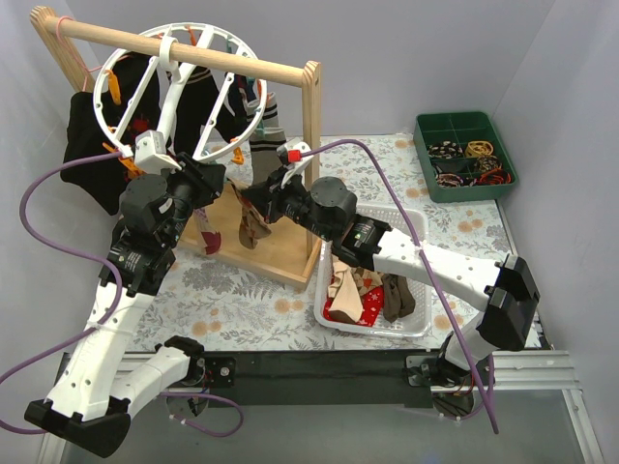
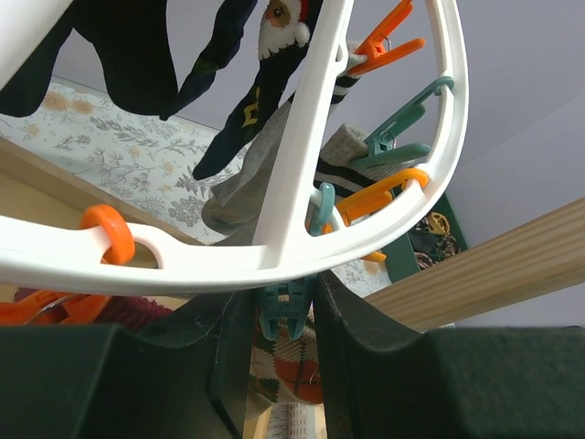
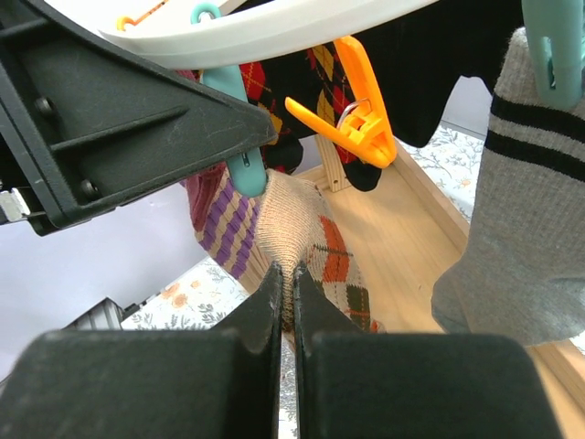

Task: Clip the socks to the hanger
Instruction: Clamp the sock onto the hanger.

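The white ring hanger (image 1: 179, 92) hangs from the wooden rail, with several socks clipped on it. My left gripper (image 1: 211, 181) is under its rim (image 2: 274, 265), shut on the handles of a teal clothespin (image 2: 283, 306). The tan diamond-patterned sock (image 2: 294, 366) hangs just below that pin's tips. My right gripper (image 3: 287, 274) is shut on this sock (image 3: 320, 247) and holds its top edge up against the teal pin (image 3: 239, 169). A maroon sock with purple stripes (image 3: 218, 224) hangs to the left of it. In the top view my right gripper (image 1: 259, 198) is beside the left one.
A white basket (image 1: 418, 324) at the centre right holds several more socks (image 1: 363, 295). A green tray (image 1: 464, 155) of small items sits at the far right. The wooden stand's post (image 1: 311, 145) and base (image 1: 280, 256) are close to both grippers. A grey striped sock (image 3: 521, 229) and an orange pin (image 3: 361, 119) hang nearby.
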Robot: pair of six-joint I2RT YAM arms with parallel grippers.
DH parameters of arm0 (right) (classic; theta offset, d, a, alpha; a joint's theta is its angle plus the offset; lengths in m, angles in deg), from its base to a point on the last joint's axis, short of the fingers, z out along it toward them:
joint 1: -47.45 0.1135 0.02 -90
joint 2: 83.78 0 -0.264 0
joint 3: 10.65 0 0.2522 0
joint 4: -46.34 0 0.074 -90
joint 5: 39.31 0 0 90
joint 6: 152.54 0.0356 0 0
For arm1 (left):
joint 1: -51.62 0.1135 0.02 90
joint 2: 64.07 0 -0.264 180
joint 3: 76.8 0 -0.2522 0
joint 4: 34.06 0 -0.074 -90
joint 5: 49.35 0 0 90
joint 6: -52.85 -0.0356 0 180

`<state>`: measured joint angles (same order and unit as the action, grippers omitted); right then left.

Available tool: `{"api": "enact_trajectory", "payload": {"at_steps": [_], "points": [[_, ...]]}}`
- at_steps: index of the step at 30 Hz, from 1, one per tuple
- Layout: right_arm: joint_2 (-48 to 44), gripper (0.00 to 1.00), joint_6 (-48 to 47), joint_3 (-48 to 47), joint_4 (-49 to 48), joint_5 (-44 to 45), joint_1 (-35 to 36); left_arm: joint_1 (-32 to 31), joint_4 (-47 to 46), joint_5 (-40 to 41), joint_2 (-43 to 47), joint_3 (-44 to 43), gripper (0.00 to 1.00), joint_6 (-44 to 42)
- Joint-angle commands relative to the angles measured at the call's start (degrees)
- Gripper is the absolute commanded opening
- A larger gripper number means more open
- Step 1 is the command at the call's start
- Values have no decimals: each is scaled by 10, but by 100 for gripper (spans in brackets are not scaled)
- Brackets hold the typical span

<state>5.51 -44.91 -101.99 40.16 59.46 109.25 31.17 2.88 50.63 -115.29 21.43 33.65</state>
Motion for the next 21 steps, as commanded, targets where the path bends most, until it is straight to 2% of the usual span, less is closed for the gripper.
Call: {"api": "enact_trajectory", "payload": {"at_steps": [1,21], "points": [[-14,1,9,-15,-46,-9,4,1,15,29,2,-1,0,2],[0,1,34,-20,-55,-40,12,1,4,44,9,0,0,28]]}}
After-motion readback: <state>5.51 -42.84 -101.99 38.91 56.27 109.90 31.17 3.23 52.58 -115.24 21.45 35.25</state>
